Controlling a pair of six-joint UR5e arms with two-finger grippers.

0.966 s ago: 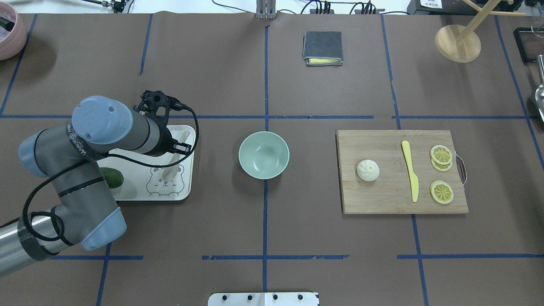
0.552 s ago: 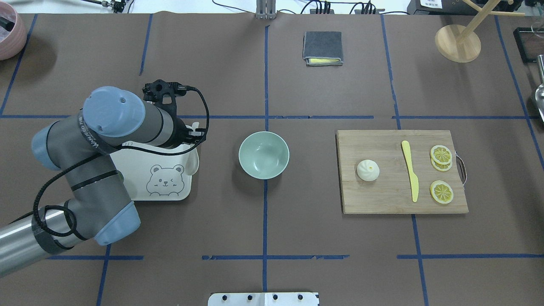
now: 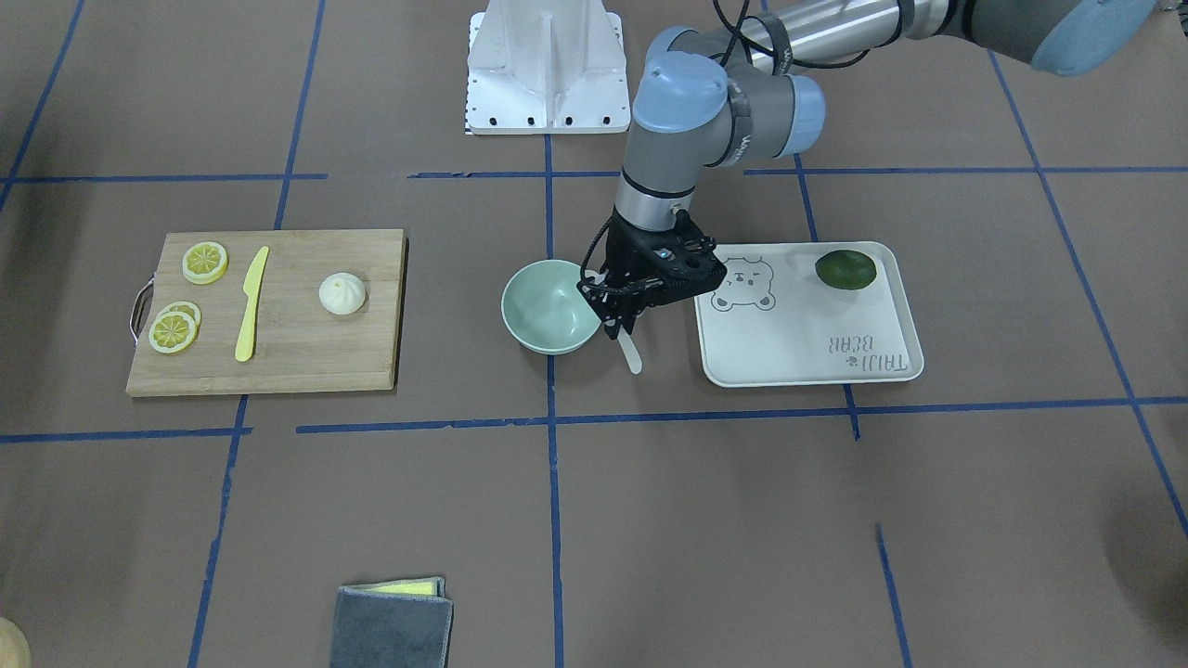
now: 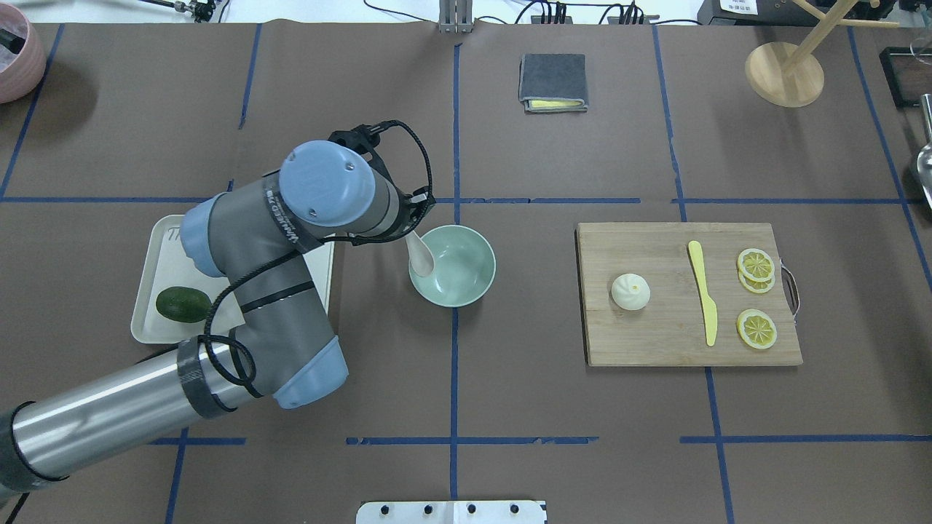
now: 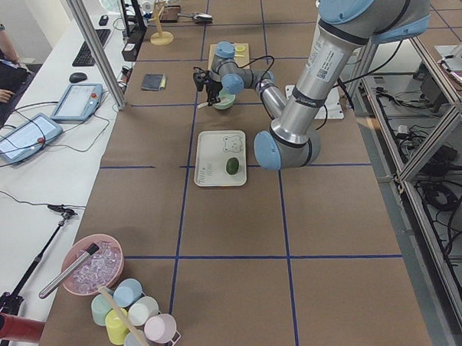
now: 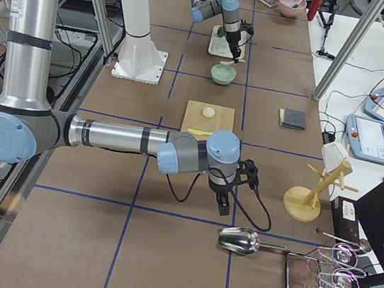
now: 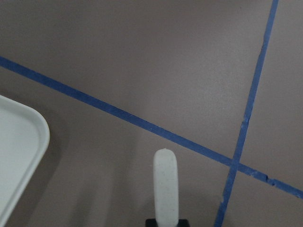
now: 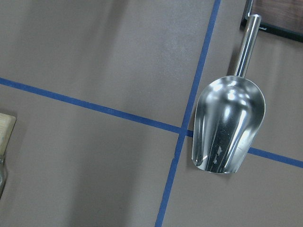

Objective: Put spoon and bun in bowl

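My left gripper [image 4: 411, 231] is shut on the off-white spoon [image 4: 421, 253] and holds it in the air at the left rim of the mint-green bowl [image 4: 486, 271]. In the front view the gripper [image 3: 624, 314] is beside the bowl [image 3: 548, 311], with the spoon's handle [image 3: 632, 354] sticking out below it. The left wrist view shows the handle [image 7: 165, 182] over bare table. The white bun [image 4: 630, 292] sits on the wooden cutting board [image 4: 655, 338], right of the bowl. My right gripper [image 6: 223, 206] shows only in the exterior right view, near the middle, so I cannot tell its state.
The white bear-printed tray [image 4: 162, 251] with a dark green fruit [image 4: 183, 304] lies left of the bowl. A yellow knife [image 4: 703, 291] and lemon slices [image 4: 756, 266] share the board. A metal scoop [image 8: 227, 123] lies under the right wrist. A grey cloth [image 4: 553, 81] lies at the back.
My left arm has lifted the spoon off the tray and swung it right to the bowl's left rim. The bun and bowl have not moved.
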